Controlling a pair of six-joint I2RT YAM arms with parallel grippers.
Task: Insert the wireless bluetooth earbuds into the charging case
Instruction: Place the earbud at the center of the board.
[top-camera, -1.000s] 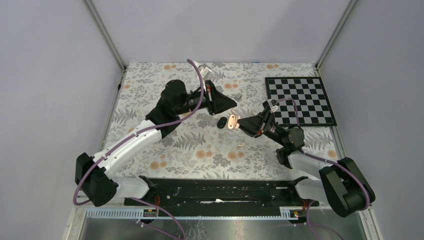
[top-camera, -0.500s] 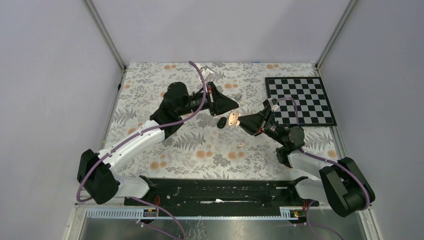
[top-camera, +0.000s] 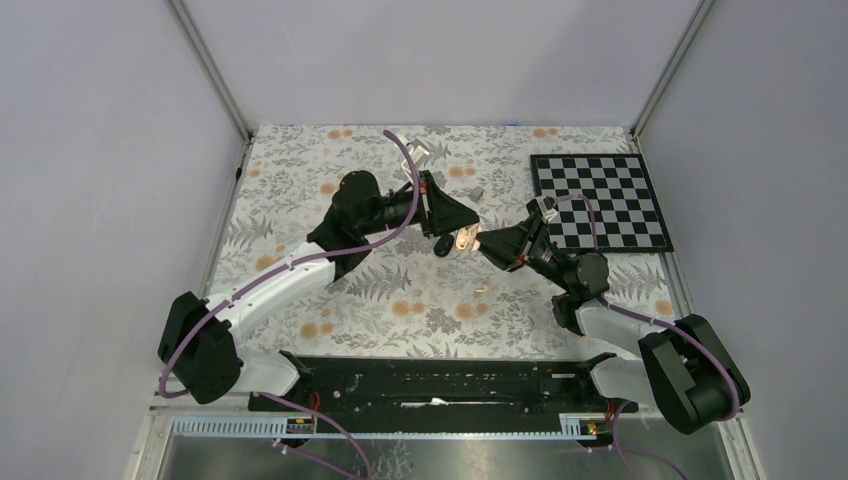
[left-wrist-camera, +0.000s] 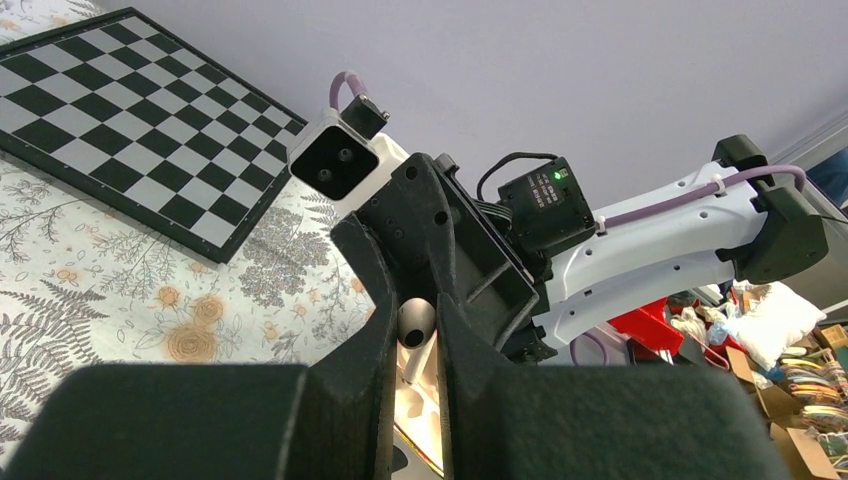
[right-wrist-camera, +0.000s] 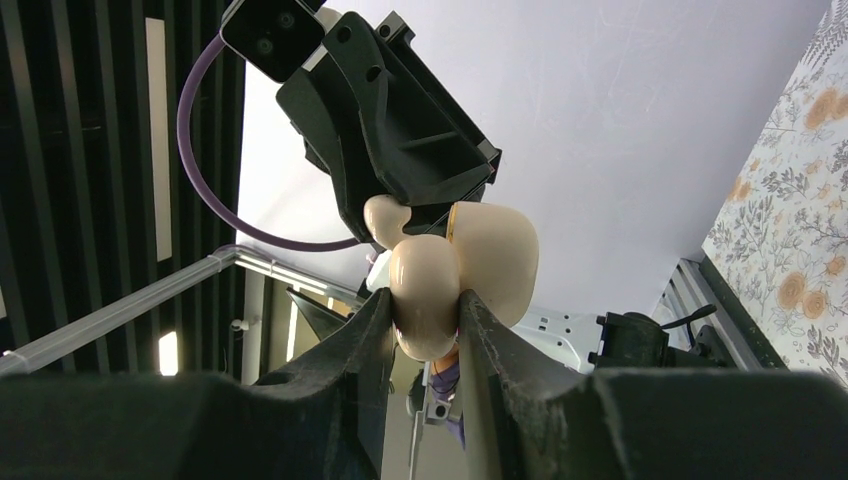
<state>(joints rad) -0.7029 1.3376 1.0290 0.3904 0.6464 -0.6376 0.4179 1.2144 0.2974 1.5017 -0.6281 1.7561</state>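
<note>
1. Since approx. 1 s ago, the left arm (top-camera: 300, 265) has been lowered slightly, its tip staying close to the case. The right arm (top-camera: 600, 310) is hardly shifted.
2. Right gripper (right-wrist-camera: 424, 325), just off the chessboard's near-left corner, is clamped on the cream charging case (right-wrist-camera: 430, 275). The case appears lifted off the table w/ lid (right-wrist-camera: 497, 255) open. It is prob. held up so the sockets are presented to the other arm.
3. Left gripper (left-wrist-camera: 412, 300), on the case's far side from the chessboard, is closed tight on one white earbud (left-wrist-camera: 416, 326). The stem is aimed at the case's lit interior, i.e. lined up for insertion. It is judged not yet seated.
4. 2nd earbud: can't be made out in any view.
</note>
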